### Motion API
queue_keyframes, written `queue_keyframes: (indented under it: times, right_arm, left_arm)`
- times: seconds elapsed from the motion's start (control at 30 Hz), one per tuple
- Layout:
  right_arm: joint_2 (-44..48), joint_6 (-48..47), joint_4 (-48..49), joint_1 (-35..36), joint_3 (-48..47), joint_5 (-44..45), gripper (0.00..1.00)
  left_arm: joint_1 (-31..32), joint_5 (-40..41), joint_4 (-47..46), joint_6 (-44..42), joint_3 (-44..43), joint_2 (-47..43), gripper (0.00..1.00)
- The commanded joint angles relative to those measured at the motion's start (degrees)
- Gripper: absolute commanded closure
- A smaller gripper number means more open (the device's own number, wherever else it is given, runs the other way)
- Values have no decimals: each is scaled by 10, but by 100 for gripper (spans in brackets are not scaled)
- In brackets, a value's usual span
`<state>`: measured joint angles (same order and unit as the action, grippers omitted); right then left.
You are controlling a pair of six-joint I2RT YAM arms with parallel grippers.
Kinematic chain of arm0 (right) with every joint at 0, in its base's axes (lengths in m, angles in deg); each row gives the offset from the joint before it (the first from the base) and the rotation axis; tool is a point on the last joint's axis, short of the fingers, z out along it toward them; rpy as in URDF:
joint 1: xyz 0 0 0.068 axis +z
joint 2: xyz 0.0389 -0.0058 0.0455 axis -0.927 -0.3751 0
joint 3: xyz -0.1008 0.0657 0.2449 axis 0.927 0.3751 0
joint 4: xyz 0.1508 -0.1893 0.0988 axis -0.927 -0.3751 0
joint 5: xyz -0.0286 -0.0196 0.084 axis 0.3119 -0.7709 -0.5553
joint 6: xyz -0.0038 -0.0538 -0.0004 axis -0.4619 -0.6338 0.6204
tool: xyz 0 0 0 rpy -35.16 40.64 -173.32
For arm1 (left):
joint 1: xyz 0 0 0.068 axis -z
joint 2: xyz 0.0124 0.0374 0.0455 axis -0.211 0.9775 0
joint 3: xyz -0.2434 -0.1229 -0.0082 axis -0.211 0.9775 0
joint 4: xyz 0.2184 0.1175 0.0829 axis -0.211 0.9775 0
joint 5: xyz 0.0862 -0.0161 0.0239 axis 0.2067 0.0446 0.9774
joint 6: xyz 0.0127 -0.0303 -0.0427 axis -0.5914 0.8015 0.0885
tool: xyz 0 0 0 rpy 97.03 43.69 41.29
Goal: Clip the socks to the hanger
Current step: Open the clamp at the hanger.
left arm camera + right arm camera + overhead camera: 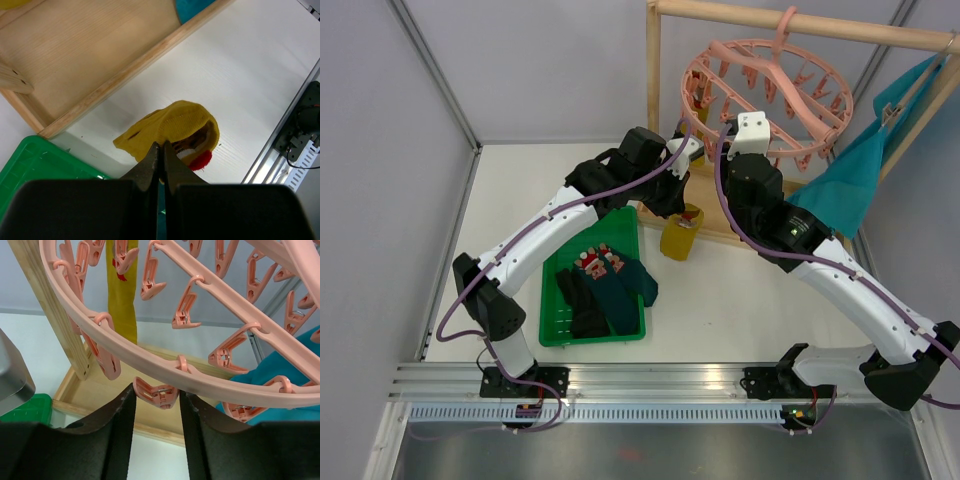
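Grey walls close in a white table (750, 310), and over its far side the pink hanger (235, 390) hangs from a wooden rack (654, 100). Below the hanger's left rim, the left gripper (161, 146) is pinched tight on the edge of a yellow sock (175, 122), which dangles free with a red patch at its top end. The right gripper (157, 402) sits right under the hanger's near rim, fingers (120, 430) apart, with one clip (156, 392) between them. A second yellow sock (122, 300) hangs among the clips further round the hanger. It looks pegged already, though I can't see the bite. The other socks (605, 285) lie in a green tray (555, 315), well below and left of the hanger.

From where I stand, the step is opening that clip and feeding the sock in. I'd squeeze the clip's tail ends, not its mouth, and hold it steady, since the hanger can swing. The left arm should lift the pinched edge into the mouth before the right lets go.

Room is tight. The rack's upright stands just left of the hanger, more clips crowd either side of the chosen one, and a teal cloth (850, 190) hangs to the hanger's right. Both wrists sit close together beneath the hanger. The open space is lower down, in front of it.
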<state>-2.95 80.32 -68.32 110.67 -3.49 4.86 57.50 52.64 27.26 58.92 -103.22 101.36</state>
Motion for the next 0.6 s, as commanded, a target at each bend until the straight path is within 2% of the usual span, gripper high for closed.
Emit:
queue_keyframes:
  times: [0.0,0.37,0.57]
  right_arm:
    - [3,-6,31,-4,-25,8,57]
    - [7,17,19,-4,-26,-6,78]
    - [8,41,4,-3,-28,-14,97]
  left_arm:
    - [-3,-16,-11,15,-7,-27,98]
    - [-3,-24,-35,42,-30,-7,98]
    - [-2,-26,-38,56,-70,17,98]
